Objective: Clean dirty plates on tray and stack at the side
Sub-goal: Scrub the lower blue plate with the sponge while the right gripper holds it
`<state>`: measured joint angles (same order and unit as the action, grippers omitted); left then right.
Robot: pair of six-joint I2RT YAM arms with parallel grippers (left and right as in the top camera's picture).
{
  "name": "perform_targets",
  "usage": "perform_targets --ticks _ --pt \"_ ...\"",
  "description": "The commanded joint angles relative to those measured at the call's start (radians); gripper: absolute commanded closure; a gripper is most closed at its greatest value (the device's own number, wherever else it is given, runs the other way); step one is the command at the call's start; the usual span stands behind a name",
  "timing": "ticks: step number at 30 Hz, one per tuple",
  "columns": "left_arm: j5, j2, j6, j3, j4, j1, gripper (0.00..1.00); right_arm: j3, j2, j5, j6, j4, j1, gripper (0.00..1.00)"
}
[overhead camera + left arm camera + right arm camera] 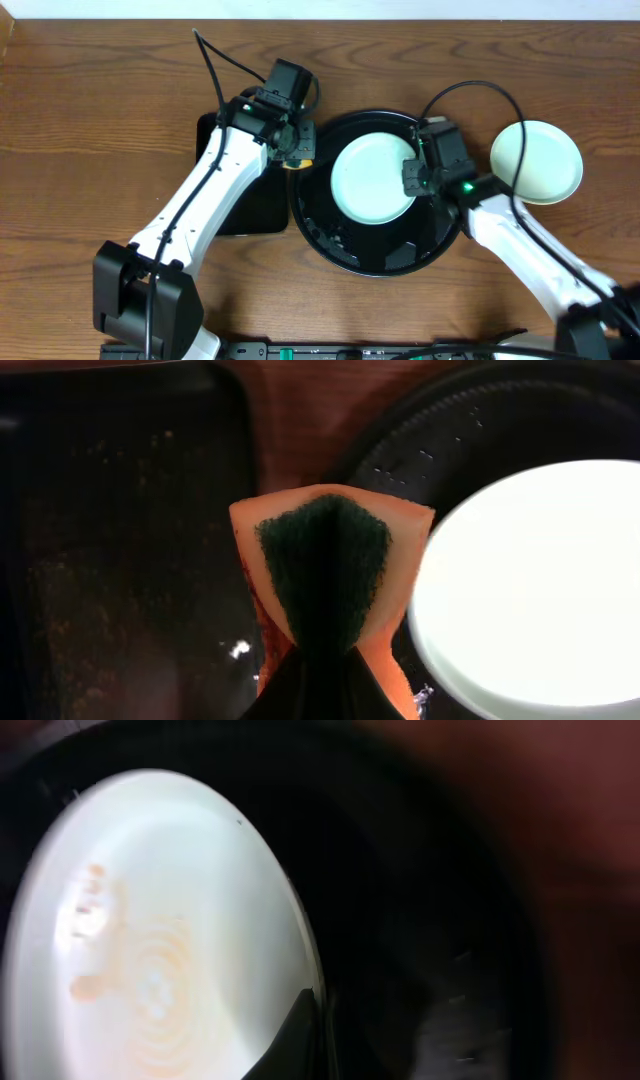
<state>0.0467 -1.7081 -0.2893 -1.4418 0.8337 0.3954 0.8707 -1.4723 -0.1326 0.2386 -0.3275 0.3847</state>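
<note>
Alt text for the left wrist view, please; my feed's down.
The left end effector pinches a folded orange sponge, green scouring side showing. A pale plate sits in the round black tray at right; a rectangular black tray lies at left.

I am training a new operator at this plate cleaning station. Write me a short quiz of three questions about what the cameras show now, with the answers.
1. True or false: the sponge is pinched in the right gripper.
2. How many plates lie inside the round black tray? A) one B) two C) three
3. Fill in: the plate outside the tray rests on the ___, to the tray's right.

Key:
1. False; the left gripper pinches it.
2. A; a single mint plate.
3. table.
</note>
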Motion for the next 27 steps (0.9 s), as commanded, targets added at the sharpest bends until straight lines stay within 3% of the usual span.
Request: perform_targets --ticks 1,16,21,27 --pt "0.070 0.012 -0.010 -0.002 0.003 -0.025 0.93 0.002 0.058 -0.073 -0.084 -0.007 0.006 0.99" --pt "0.248 -0.020 -0.009 0.017 -0.032 -0.003 0.93 0.002 0.044 0.037 -0.132 -0.200 0.028 0.99" --pt "0.271 -0.020 -0.003 0.072 -0.097 0.064 0.93 0.001 0.010 0.058 -0.126 -0.190 0.028 0.99" --pt "0.270 -0.021 -0.004 0.149 -0.179 0.158 0.93 0.001 -0.064 0.059 -0.018 -0.142 0.028 0.99"
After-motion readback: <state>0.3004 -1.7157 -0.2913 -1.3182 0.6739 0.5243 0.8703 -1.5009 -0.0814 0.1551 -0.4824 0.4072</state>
